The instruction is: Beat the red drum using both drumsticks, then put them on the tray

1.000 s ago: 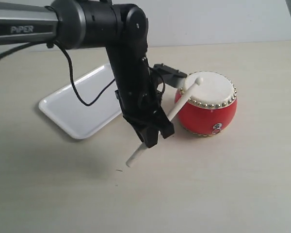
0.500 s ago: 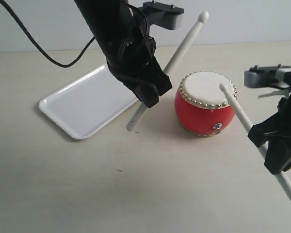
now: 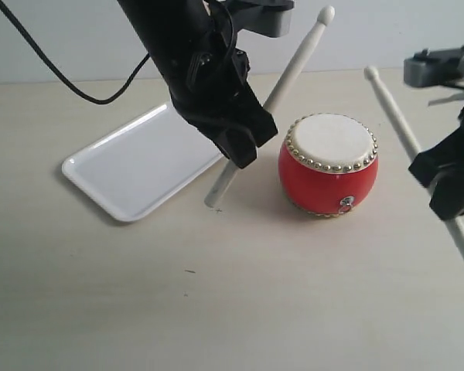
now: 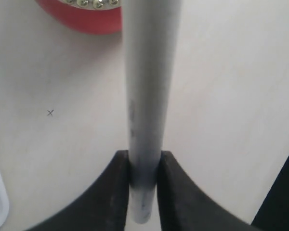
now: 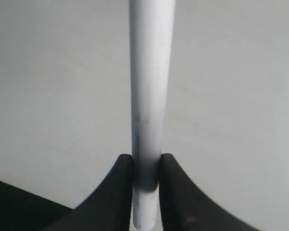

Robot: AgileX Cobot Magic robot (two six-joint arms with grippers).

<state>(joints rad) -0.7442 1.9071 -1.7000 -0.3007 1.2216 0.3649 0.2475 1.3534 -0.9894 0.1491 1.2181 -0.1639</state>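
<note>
Exterior view, left tool (image 3: 243,151): clamps left drumstick (image 3: 294,66), tip slanting up.
Right tool (image 3: 447,193): clamps right drumstick (image 3: 394,116), tip up, clear of red drum (image 3: 329,174).

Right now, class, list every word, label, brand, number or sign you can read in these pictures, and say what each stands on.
"x": a tiny cross-like mark on the table; it may be only a scuff.
Nothing else: no readable text on the red drum, tray, left drumstick or right drumstick.
</note>
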